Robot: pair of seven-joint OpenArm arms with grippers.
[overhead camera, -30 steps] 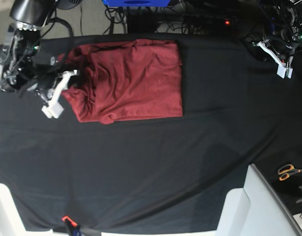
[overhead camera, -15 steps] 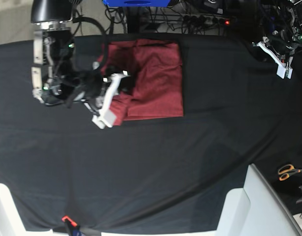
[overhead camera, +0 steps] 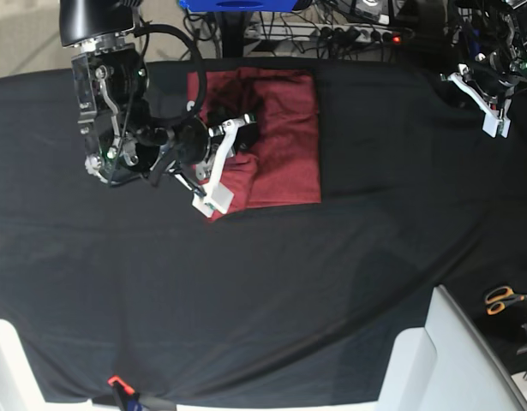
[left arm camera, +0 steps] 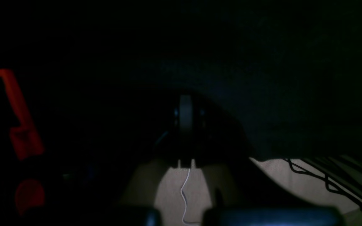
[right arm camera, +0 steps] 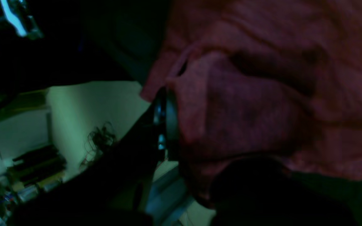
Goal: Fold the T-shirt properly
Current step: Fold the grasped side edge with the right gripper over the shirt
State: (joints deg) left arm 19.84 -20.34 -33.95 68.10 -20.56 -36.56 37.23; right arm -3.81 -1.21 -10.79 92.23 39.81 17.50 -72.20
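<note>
Near the far edge of the black-draped desk, the brick-red knit T-shirt is lying partly folded. The right pincer is pinching a bunched fold (seen close by the wrist camera), while the left pincer is sitting closed and empty at the far corner.

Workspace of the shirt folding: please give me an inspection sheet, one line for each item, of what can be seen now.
Surface: black cloth sheet covers the table, with shallow wrinkles.
Job's things: red T-shirt lies at the far edge, one side lifted and carried over the rest.
Clutter: orange-handled scissors at the edge on the left arm's side.
Grippers: right gripper shut on the T-shirt's edge, above the cloth; left gripper shut, holding nothing, parked at the far corner.
Cables: tangled leads and a power strip behind the table.
Surroundings: white panel at the near corner; the left wrist view is mostly dark.
</note>
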